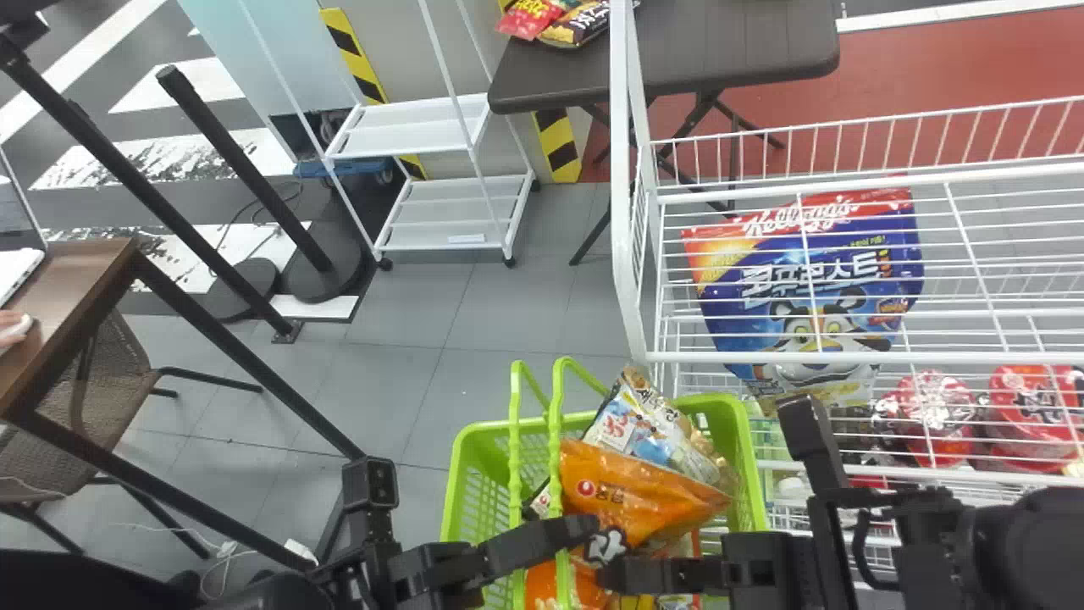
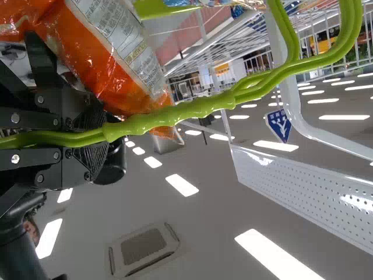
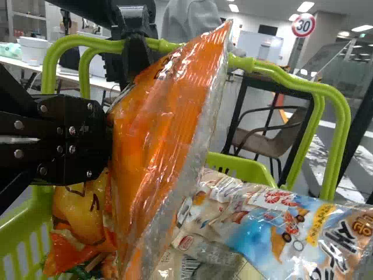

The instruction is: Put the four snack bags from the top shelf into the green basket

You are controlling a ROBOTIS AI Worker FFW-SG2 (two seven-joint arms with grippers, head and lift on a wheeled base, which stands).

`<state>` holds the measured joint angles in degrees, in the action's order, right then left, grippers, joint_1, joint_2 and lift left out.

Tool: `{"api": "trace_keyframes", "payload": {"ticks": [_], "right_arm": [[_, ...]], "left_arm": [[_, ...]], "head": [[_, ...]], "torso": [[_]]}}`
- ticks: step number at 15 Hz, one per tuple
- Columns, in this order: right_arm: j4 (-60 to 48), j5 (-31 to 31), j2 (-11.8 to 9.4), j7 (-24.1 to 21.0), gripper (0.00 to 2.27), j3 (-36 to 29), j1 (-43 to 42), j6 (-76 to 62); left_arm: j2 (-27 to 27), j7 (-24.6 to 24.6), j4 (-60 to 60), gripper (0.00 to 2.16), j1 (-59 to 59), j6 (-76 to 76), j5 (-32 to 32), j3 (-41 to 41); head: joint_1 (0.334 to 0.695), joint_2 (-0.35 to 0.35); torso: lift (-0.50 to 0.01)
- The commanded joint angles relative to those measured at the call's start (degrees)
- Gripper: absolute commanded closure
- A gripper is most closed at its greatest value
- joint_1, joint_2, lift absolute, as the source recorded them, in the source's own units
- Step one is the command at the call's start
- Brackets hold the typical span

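The green basket (image 1: 455, 462) holds at least 3 snack bags (image 1: 635, 436).

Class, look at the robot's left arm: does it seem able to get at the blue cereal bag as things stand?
Probably not: the left gripper is clamped on the green handles of the basket, and the blue cereal bag sits off to the right, with white rack wires across it.

Head cam's up high looking steeply down and forward at the green basket (image 1: 751, 462), left wrist cam's right up by the basket handles (image 2: 204, 109) tilted at the ceiling (image 2: 198, 221), and right wrist cam's looking close-up across toward the chair (image 3: 265, 140), handles shared by all three.
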<state>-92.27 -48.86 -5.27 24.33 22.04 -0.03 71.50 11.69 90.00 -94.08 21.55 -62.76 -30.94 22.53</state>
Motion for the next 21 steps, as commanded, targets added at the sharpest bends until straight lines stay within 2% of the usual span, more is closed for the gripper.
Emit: {"api": "trace_keyframes", "payload": {"ticks": [1, 4, 6, 8, 10, 11, 13, 14, 16, 17, 19, 21], "right_arm": [[-4.50, 1.58, -0.18, -0.07, 0.00, -2.27, 1.79, -0.35], [-13.81, 1.93, -0.53, -0.43, 0.06, -9.30, 4.86, 9.50], [-19.35, -0.44, -0.44, -0.43, 0.06, -15.72, 6.44, 18.58], [-23.83, -3.96, -0.53, 0.01, 0.06, -21.87, 8.64, 18.58], [-29.55, -3.26, -0.44, 0.10, 0.06, -27.14, 11.81, 18.58], [-32.80, 1.05, -0.44, -0.51, 0.06, -27.41, 14.36, 13.54], [-36.05, 17.92, 0.00, -5.70, 0.06, -23.45, 19.45, -6.85], [-35.96, 22.93, 0.00, -8.25, 0.06, -21.87, 20.77, -13.70], [-33.76, 35.85, 0.09, -14.84, 0.06, -18.70, 24.29, -33.57], [-31.66, 40.07, 0.18, -17.13, 0.06, -18.09, 25.34, -42.18], [-27.00, 41.39, 0.18, -17.56, 0.06, -19.32, 26.57, -52.55], [-23.31, 41.57, 0.18, -17.56, 0.06, -20.37, 28.24, -60.99]], "left_arm": [[0.09, 0.57, 0.04, 2.15, -0.02, 0.04, 0.00, 0.33], [0.17, 0.57, 0.30, 2.15, -0.02, 0.04, 0.00, 0.59], [0.17, 0.57, 0.30, 2.15, -0.11, 0.04, 0.00, 0.59], [0.26, 0.57, 0.39, 2.15, -0.28, 0.04, 0.00, 0.59], [0.26, 0.57, 0.39, 2.15, -0.28, 0.04, 0.00, 0.59], [0.26, 0.57, 0.48, 2.15, -0.28, 0.04, 0.09, 0.59], [0.26, 0.57, 0.48, 2.15, -0.28, 0.04, 0.18, 0.50], [0.26, 0.57, 0.48, 2.15, -0.28, 0.04, 0.09, 0.50], [0.35, 0.57, 0.48, 2.15, -0.20, 0.04, 0.09, 0.68], [0.35, 0.57, 0.56, 2.15, -0.11, 0.04, 0.09, 0.68], [0.35, 0.57, 0.65, 2.15, -0.11, 0.04, 0.18, 0.68], [0.35, 0.57, 0.56, 2.15, -0.37, 0.04, 0.27, 0.33]], "head": [[0.695, 0.350], [0.695, 0.350], [0.695, 0.350], [0.695, 0.350], [0.695, 0.350], [0.695, 0.350], [0.695, 0.350], [0.695, 0.345], [0.695, 0.249], [0.695, 0.204], [0.695, 0.105], [0.695, 0.074]], "torso": [[0.000], [0.000], [0.000], [0.000], [0.000], [0.000], [0.000], [0.000], [0.000], [0.000], [0.000], [0.000]]}}
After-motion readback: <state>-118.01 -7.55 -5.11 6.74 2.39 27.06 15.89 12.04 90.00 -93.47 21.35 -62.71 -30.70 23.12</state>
